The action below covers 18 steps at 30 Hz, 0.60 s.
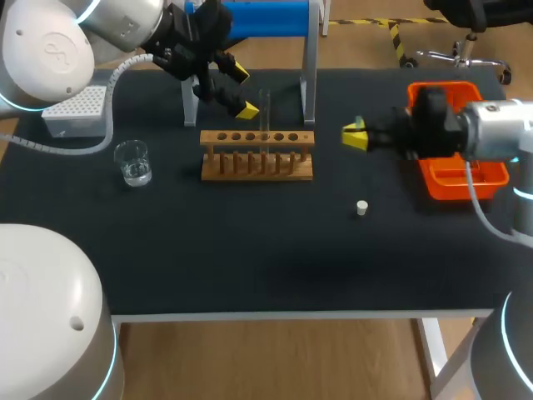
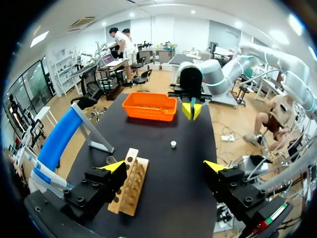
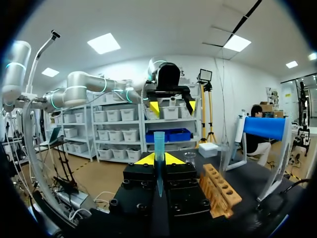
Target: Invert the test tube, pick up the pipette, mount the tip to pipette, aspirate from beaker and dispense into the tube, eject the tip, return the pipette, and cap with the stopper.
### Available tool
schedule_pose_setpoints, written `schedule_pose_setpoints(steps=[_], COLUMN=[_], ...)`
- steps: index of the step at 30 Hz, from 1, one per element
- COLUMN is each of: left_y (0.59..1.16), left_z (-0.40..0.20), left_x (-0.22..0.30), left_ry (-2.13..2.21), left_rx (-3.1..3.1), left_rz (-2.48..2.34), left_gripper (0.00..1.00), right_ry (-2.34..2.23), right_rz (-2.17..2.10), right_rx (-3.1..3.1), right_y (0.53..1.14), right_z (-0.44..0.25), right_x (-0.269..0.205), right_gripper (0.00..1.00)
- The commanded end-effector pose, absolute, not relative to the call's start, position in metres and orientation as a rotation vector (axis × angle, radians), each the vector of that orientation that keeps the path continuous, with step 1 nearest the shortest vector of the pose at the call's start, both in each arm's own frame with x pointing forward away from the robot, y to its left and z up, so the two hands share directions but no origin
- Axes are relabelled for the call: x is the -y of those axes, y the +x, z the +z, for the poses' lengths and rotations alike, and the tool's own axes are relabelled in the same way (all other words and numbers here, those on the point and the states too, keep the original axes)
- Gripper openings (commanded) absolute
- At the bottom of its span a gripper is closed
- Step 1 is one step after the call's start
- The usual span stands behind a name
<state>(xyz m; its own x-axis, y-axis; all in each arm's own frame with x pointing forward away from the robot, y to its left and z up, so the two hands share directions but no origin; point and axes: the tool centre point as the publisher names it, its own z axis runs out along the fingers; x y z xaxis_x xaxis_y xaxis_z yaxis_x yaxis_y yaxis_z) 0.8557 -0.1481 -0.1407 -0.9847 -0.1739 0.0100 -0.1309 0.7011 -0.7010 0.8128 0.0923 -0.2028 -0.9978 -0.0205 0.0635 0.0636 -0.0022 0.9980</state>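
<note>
Your right wrist view, better than the head view, shows the right gripper [image 3: 158, 159] with jaws clamped on a translucent blue pipette tip [image 3: 159, 143]. The left gripper [image 1: 241, 90] has its jaws apart, just beyond the wooden rack [image 1: 258, 158], which holds one clear glass test tube [image 1: 266, 112] upright. Left on the black worktop [image 1: 250, 250], the small glass beaker [image 1: 133, 162] holds clear liquid.
</note>
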Motion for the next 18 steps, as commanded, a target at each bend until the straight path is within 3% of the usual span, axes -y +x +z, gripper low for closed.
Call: schedule_pose_setpoints(steps=[1, 18], left_y=[0.856, 0.856], left_z=[-0.14, -0.14], left_x=[0.148, 0.148], left_ry=[-0.257, -0.257], left_rx=[-2.848, -2.848], left_rz=[-1.162, -1.162], left_gripper=[1.0, 1.0], right_ry=[-0.075, -0.079], right_rz=[-2.197, -2.185], right_rx=[2.187, 2.242], right_y=[0.798, 0.786], right_z=[-0.208, -0.23], right_x=[-0.055, -0.021], right_gripper=[0.0, 0.0])
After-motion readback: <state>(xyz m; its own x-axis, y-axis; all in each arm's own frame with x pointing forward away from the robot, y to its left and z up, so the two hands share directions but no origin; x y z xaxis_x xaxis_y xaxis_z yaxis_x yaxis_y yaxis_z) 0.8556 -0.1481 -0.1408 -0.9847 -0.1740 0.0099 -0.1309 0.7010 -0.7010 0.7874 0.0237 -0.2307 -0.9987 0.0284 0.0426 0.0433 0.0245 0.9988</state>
